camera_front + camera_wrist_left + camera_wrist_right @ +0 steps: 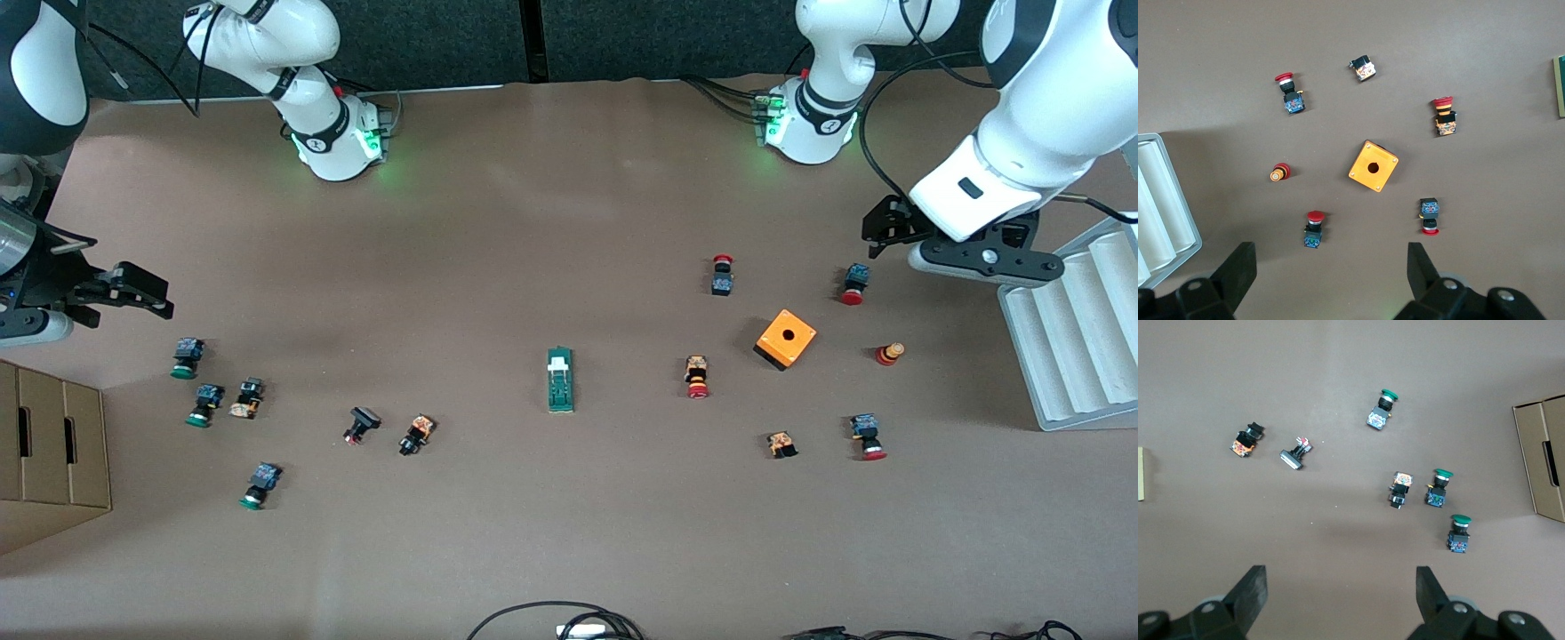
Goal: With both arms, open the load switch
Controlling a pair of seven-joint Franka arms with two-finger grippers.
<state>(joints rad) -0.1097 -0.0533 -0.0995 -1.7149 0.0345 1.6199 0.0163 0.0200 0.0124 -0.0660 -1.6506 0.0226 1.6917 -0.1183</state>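
The load switch (560,380), a narrow dark-green bar with a white block at the end nearer the robots' bases, lies flat mid-table. Only its edge (1560,87) shows in the left wrist view. My left gripper (880,229) hangs open over the table at the left arm's end, above bare table (1331,267) close to a red-capped push-button (1313,229). My right gripper (133,293) hangs open over the right arm's end, with only table between its fingers (1341,587). Neither gripper touches the switch or holds anything.
An orange cube with a hole (785,338) and several red-capped push-buttons (697,376) lie toward the left arm's end. Green-capped push-buttons (204,405) lie toward the right arm's end. A cardboard box (53,453) and a white ridged tray (1076,338) stand at the table's ends.
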